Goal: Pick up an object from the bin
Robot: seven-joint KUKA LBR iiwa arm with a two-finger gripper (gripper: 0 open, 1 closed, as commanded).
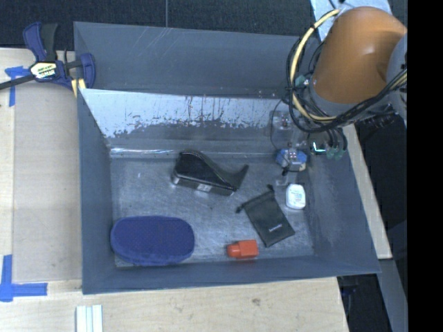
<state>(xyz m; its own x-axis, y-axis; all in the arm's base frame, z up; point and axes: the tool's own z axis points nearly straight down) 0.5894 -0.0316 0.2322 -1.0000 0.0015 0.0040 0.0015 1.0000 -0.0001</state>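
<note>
My fingers hang low at the right side of the grey bin, near its back wall. Whether they stand parted or closed I cannot tell. Just in front of them on the bin floor lies a small white rounded object, the thing nearest me. Just beside it, toward the view's left, is a flat black pouch, with a small orange block near that. A black stapler and a blue oval case lie well apart from me.
</note>
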